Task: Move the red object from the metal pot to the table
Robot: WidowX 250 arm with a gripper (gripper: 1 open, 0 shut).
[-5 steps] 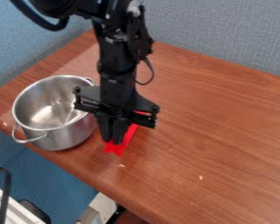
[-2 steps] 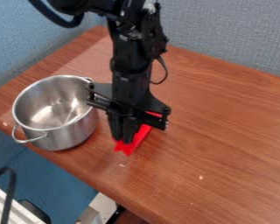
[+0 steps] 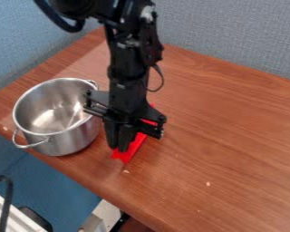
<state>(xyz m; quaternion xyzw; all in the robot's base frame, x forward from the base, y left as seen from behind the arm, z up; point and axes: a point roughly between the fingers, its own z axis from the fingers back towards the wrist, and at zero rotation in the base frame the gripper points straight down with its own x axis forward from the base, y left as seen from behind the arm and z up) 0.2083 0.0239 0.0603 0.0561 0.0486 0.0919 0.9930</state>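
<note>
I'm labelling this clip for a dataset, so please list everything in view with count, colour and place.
Rectangular block: one, bright red, in the gripper, beside the pot
Round pot with loop handles: one, shiny silver, left side of the picture
Tabletop: one, reddish-brown wood, under pot
Background surface: one, grey-blue, behind the table
Robot arm: one, black, reaching down from the top
Gripper: one, black, closed on the block

1. Metal pot (image 3: 61, 136) at nine o'clock: shiny, smooth steel.
2. Table (image 3: 220, 136) at three o'clock: reddish-brown wood, visibly grained, softly glossy.
3. Red object (image 3: 131, 147) near the centre: smooth-looking, bright.
4. Gripper (image 3: 120, 136): black, mostly matt.
</note>
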